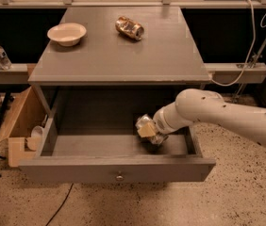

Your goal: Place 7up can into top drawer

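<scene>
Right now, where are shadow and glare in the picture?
Camera view: the top drawer is shadowed at its back; the gripper, inside it at right with the 7up can, throws a dark patch below; soft glare on the cabinet top.

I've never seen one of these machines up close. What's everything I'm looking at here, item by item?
cabinet: one, grey, centre of view
top drawer: one, grey, pulled open at the cabinet's front
knob: one, metal, middle of the drawer's front panel
bowl: one, cream, back left of the cabinet top
brown-orange can: one, on its side, back middle of the cabinet top
7up can: one, silvery-white, inside the drawer, right of middle
water bottle: one, clear, ledge at far left
wooden box: one, light brown, floor left of the cabinet
cable: one, white, hanging at right
arm: one, white, reaching in from the right
gripper: one, dark, inside the drawer, closed on the 7up can
</scene>
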`<state>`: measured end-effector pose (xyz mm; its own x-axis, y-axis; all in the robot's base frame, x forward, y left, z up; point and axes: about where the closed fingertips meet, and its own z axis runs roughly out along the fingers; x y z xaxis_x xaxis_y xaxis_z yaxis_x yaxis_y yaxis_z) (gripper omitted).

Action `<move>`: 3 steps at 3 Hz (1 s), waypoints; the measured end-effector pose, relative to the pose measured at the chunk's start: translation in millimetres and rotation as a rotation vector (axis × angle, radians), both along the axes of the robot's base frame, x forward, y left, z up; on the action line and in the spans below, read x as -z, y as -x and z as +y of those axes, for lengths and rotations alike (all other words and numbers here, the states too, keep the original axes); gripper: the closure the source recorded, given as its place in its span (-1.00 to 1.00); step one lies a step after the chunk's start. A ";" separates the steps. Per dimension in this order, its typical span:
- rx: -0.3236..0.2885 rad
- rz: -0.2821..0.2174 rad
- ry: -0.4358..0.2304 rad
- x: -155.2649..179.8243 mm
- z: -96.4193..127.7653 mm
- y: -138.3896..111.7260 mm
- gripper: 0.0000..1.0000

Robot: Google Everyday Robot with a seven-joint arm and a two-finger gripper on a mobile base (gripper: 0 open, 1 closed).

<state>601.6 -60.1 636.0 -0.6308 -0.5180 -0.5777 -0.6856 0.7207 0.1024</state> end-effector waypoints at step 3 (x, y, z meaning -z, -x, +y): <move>0.046 -0.124 -0.023 -87.8 -65.2 37.3 -1.00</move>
